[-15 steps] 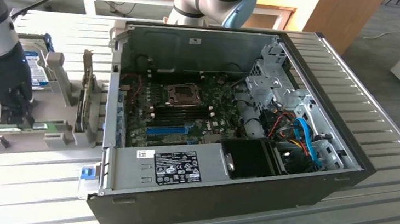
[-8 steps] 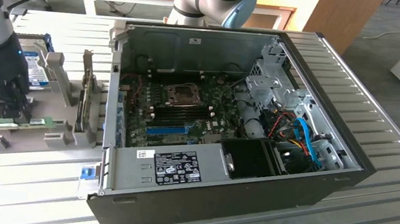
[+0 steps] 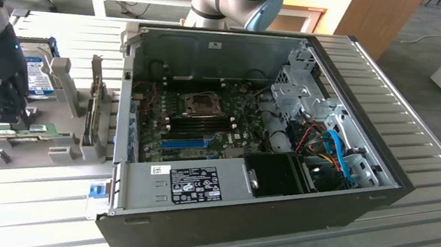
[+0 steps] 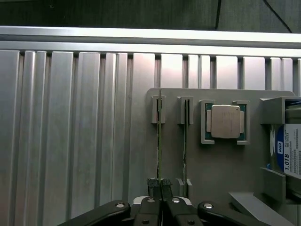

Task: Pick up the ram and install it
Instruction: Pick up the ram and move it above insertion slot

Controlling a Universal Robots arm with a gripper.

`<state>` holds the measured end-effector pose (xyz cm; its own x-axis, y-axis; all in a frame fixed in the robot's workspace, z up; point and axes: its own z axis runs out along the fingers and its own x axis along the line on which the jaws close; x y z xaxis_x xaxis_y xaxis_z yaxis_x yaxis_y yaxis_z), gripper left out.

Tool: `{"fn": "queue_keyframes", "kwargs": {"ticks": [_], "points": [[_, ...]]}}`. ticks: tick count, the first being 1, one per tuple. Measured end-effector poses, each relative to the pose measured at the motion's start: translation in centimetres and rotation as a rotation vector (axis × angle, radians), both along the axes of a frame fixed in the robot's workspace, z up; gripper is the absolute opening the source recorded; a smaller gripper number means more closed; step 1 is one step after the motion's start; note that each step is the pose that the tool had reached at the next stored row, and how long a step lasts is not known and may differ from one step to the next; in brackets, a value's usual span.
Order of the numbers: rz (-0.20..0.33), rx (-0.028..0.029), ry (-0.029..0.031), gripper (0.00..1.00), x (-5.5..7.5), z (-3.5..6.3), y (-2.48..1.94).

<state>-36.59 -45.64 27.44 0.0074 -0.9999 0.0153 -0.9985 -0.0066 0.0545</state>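
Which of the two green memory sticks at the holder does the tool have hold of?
The ram farther from the processor; the tool is shut on its end. The second stick, beside the processor, stands free.

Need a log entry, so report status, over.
Gripper: fingers shut on the ram. Ram on edge, lifted out of its holder. Second stick alongside, apart.

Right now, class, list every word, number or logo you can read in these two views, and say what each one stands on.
"1.0TB": on the hard drive label, in the wrist view.
"WD": logo on that same label, just legible.
Too small to read: the print on the white sticker on the computer case.
Nothing readable on the ram, seen edge-on, or on the processor.
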Motion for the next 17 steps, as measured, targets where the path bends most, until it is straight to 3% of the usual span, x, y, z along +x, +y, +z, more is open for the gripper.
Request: {"fn": "queue_keyframes", "kwargs": {"ticks": [17], "points": [[0.0,0.0,0.0,0.12,0.0,4.0,0.0]]}}
